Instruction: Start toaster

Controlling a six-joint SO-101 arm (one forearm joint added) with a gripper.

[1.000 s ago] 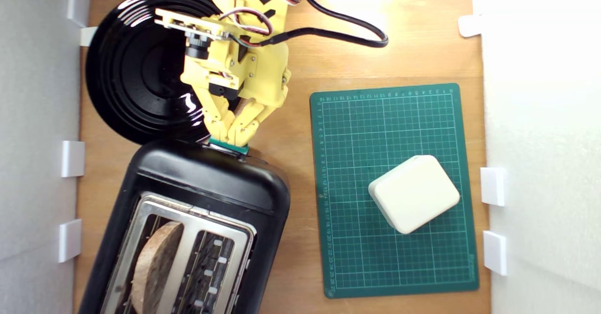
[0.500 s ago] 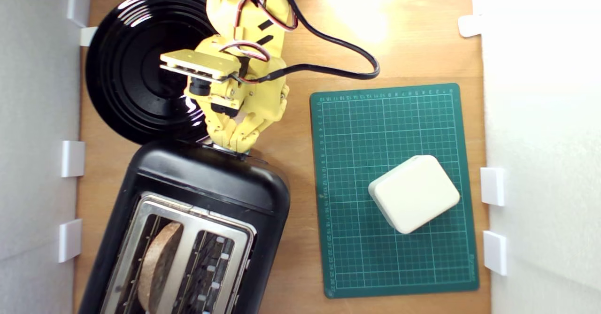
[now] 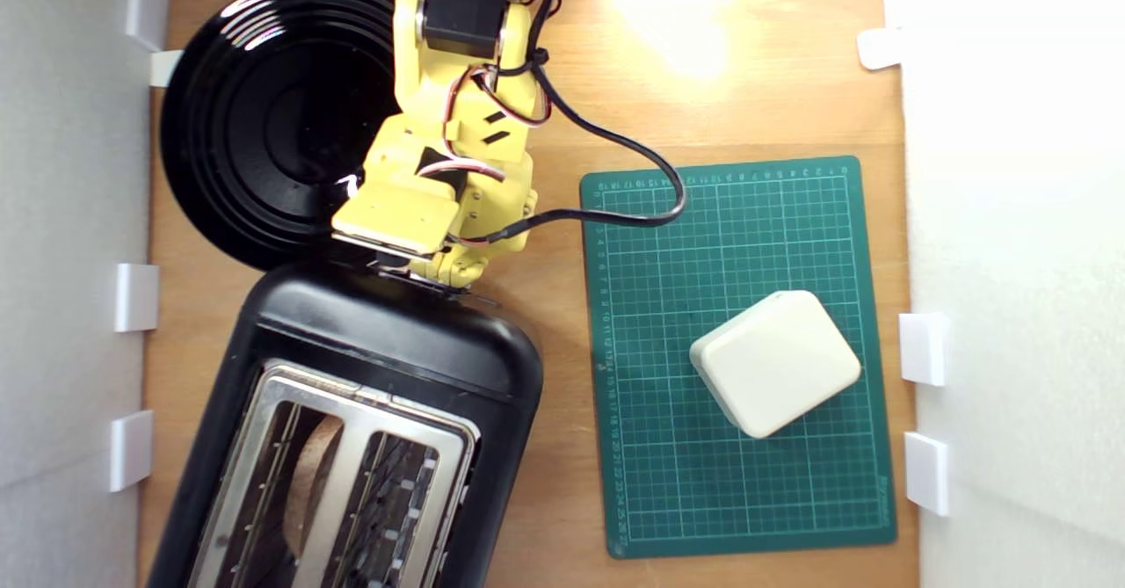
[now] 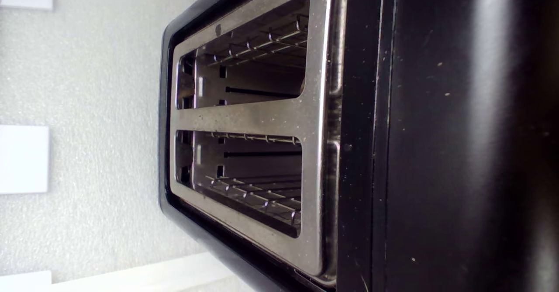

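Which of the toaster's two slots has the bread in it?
The slot on the exterior view's left of the toaster: a brown slice sits low inside it. The other slot shows only wire guides.

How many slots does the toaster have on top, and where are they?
2. Both sit side by side in the silver top plate of the toaster: one slot toward the exterior view's left, holding a brown slice sunk low, and one slot to its right, apparently empty.
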